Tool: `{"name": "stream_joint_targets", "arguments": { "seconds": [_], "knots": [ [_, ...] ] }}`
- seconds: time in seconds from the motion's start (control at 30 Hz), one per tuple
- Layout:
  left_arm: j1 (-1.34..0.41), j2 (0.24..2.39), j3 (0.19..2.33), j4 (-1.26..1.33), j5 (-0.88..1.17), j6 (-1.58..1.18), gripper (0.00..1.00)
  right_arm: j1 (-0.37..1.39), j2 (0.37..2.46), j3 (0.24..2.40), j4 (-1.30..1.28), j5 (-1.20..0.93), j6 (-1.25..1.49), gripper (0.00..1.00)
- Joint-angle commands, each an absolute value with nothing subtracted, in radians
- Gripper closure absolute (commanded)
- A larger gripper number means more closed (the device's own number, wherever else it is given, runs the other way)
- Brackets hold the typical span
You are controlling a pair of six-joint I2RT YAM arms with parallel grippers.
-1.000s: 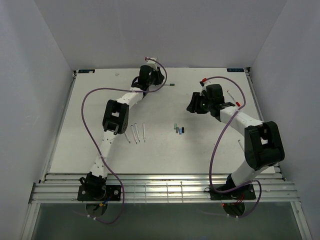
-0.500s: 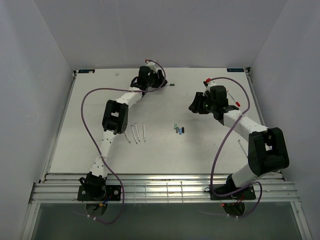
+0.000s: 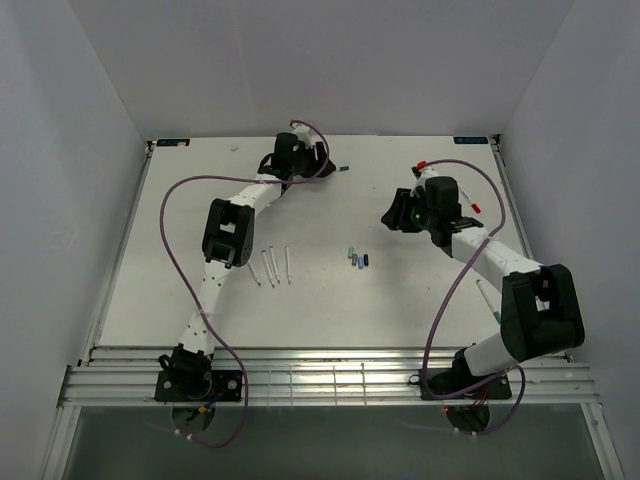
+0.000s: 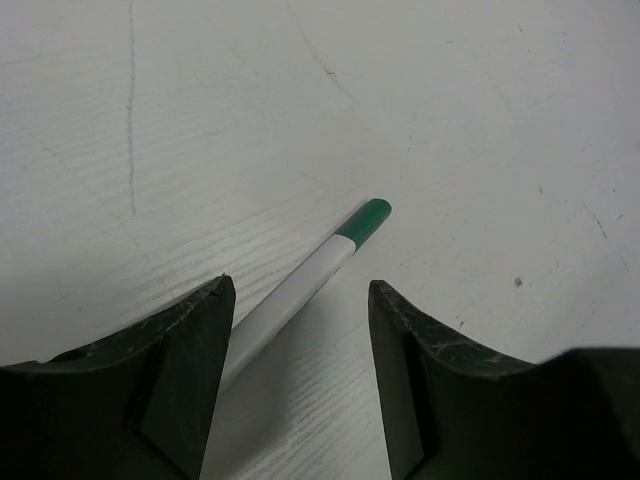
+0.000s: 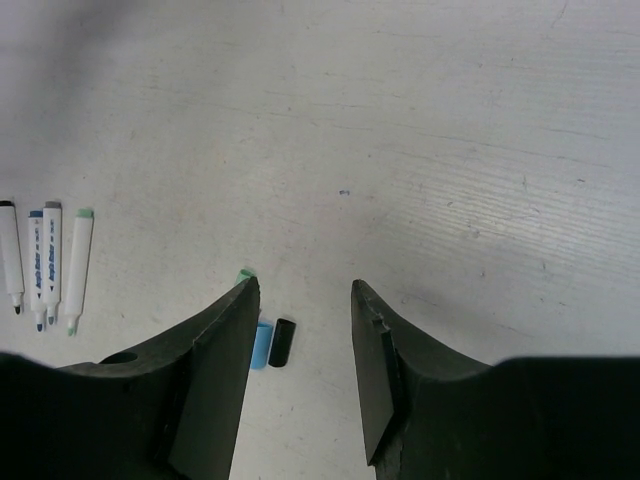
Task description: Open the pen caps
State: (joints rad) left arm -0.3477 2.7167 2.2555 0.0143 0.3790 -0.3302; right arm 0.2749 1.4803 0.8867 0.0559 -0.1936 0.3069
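Loose caps lie mid-table, bare pens to their left. Reaching far, left gripper gapes astride a green-capped pen; right gripper hovers parted, empty.

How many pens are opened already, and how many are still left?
Done: four pens lie in a row with bare tips, and loose caps sit nearby. In hand: nothing is gripped; the left jaws stand open around a pen whose green cap looks still on. Left: that pen, and a red-capped and a green-capped pen by the right arm.
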Motion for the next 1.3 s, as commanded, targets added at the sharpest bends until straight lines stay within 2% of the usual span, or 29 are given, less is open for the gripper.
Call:
{"name": "stream_joint_targets", "arguments": {
  "seconds": [0.0,0.3,0.5,0.7,0.8,1.27],
  "knots": [
    [-0.344,2.626,2.195,-0.069,0.403,-0.295,0.33,0.268,1.44,0.879,0.104,-0.207,0.311,0.52],
    [-0.368,2.556,2.048,-0.061,0.399,-0.239,0.33,0.268,1.382,0.822,0.115,-0.198,0.324,0.52],
    [-0.405,2.54,2.031,-0.104,0.312,-0.203,0.39,0.268,1.328,0.795,0.117,-0.186,0.316,0.52],
    [-0.468,2.53,1.997,-0.123,0.122,-0.143,0.39,0.268,1.261,0.764,0.107,-0.153,0.298,0.52],
    [-0.472,2.537,1.997,-0.138,0.101,-0.164,0.4,0.268,1.235,0.743,0.103,-0.147,0.291,0.52],
    [-0.525,2.577,2.026,-0.264,-0.09,-0.117,0.54,0.267,1.161,0.689,0.098,-0.149,0.29,0.52]
  ]
}}
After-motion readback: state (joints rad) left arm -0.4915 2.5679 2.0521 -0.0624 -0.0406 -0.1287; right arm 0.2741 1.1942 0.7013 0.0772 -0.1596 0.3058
